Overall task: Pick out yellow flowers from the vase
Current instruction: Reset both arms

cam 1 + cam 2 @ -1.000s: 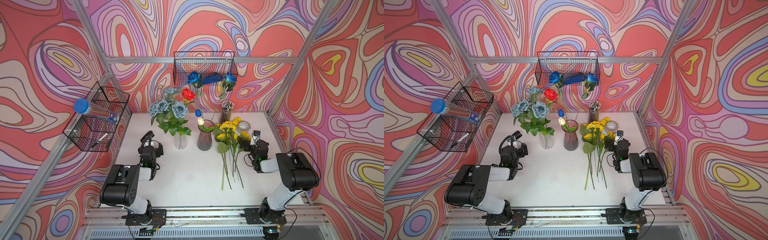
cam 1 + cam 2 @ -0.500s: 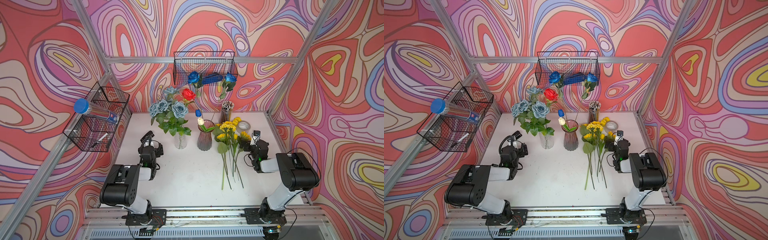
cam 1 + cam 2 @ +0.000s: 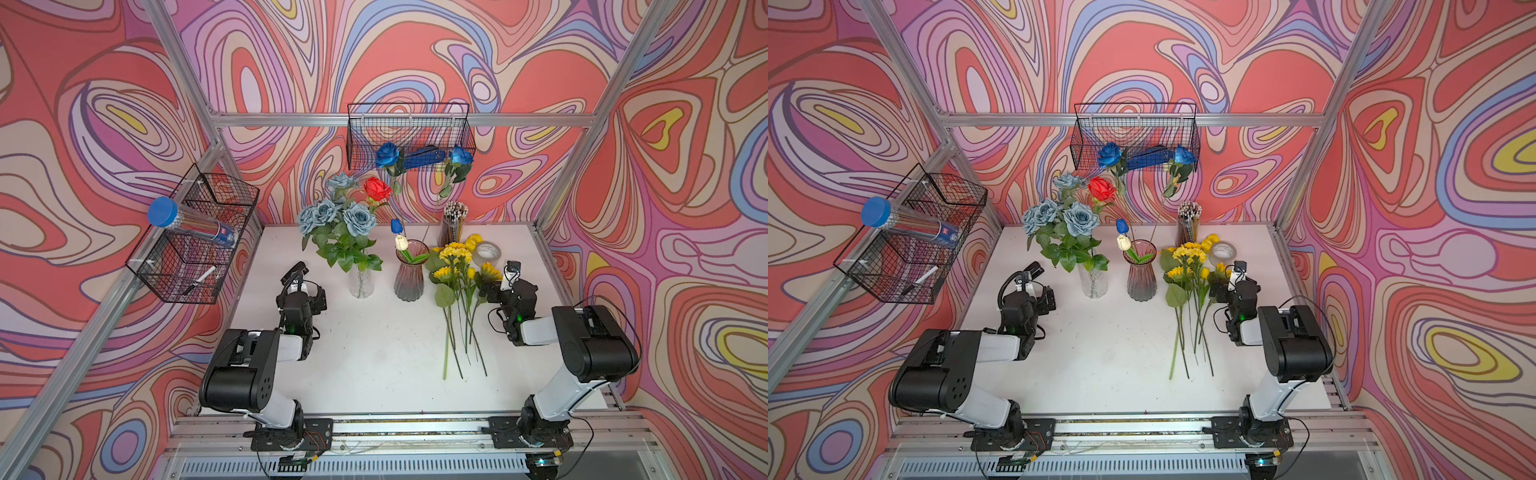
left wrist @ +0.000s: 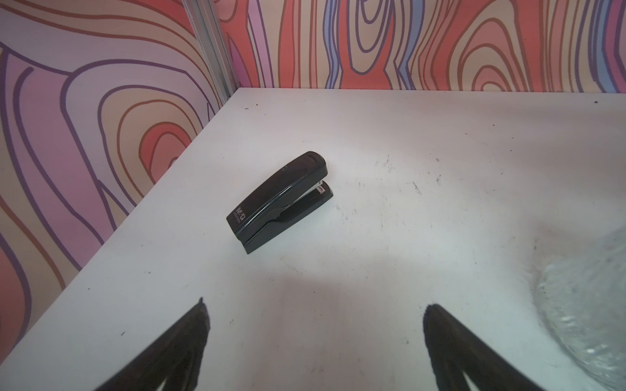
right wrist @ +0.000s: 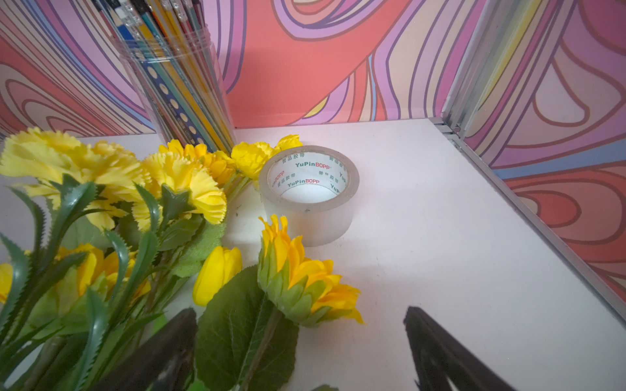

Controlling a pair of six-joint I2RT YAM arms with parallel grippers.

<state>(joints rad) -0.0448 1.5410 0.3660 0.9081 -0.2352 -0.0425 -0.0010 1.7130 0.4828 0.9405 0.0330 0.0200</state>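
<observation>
Several yellow flowers [image 3: 456, 266] [image 3: 1187, 266] lie in a bundle on the white table right of the purple ribbed vase [image 3: 409, 276] [image 3: 1141, 277], stems toward the front. A white tulip [image 3: 400, 242], a blue tulip and long-stemmed blue roses stand in that vase. My right gripper [image 3: 490, 291] [image 5: 300, 310] is open at the bundle's right edge. A sunflower [image 5: 305, 277] lies just ahead of its fingers, and its stem and leaf run between them, untouched. My left gripper [image 3: 316, 296] [image 4: 316, 304] is open and empty over bare table, left of the vases.
A clear vase [image 3: 360, 282] with grey-blue and red roses stands left of the purple one. A pencil jar [image 3: 454, 224] and a tape roll [image 5: 308, 193] stand behind the bundle. A black stapler [image 4: 279, 201] lies ahead of the left gripper. Wire baskets [image 3: 409, 137] [image 3: 195, 245] hang on the walls.
</observation>
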